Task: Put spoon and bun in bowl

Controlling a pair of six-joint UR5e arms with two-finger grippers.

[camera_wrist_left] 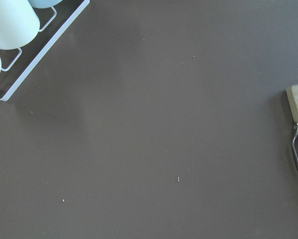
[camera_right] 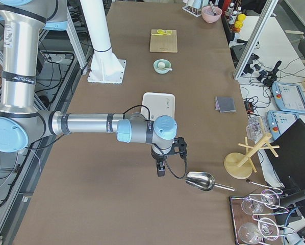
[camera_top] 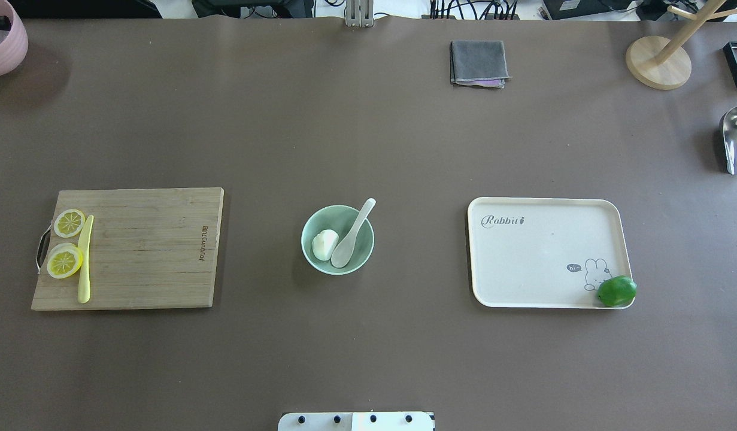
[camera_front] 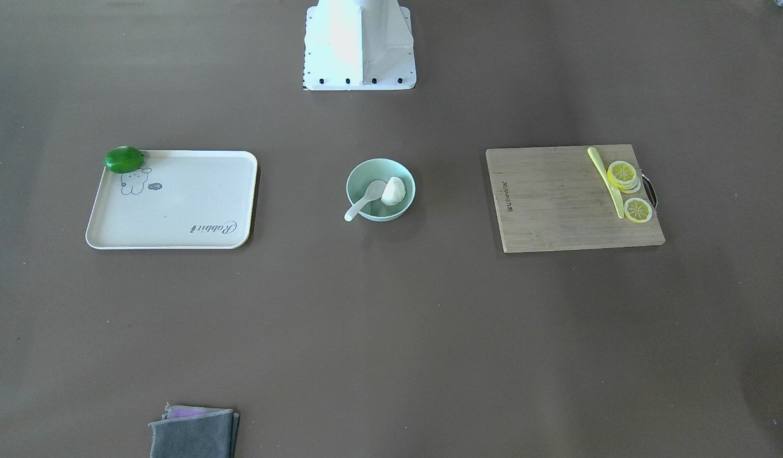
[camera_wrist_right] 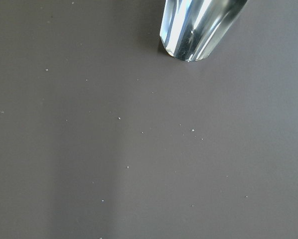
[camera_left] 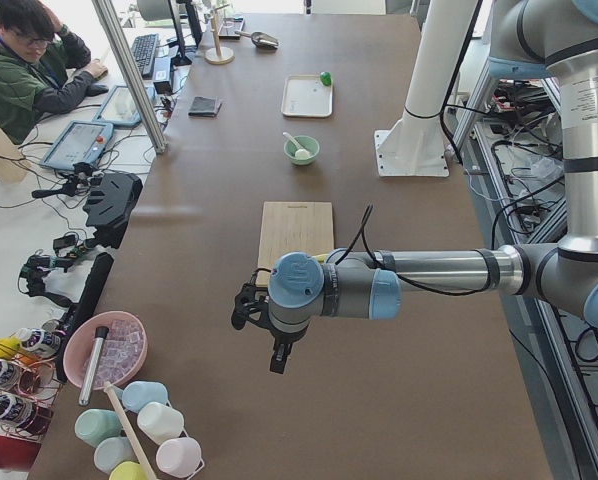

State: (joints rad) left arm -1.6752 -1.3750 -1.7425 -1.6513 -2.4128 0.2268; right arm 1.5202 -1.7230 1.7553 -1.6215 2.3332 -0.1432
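The mint-green bowl (camera_top: 335, 216) stands at the table's middle and also shows in the front view (camera_front: 372, 170). The white spoon (camera_top: 351, 236) lies in it, scoop down and handle over the rim. The white bun (camera_top: 324, 244) sits in the bowl beside the scoop. My left gripper (camera_left: 276, 362) hangs over bare table far from the bowl, past the cutting board. My right gripper (camera_right: 160, 171) hangs near a metal scoop, also far from the bowl. Both show only in the side views, so I cannot tell whether they are open or shut.
A wooden cutting board (camera_top: 146, 248) holds lemon slices (camera_top: 64, 261) and a yellow-green utensil (camera_top: 84, 263). A cream tray (camera_top: 542, 251) carries a green fruit (camera_top: 616, 291). A folded grey cloth (camera_top: 478, 63), a metal scoop (camera_top: 736, 134) and a wooden stand (camera_top: 658, 60) lie farther off.
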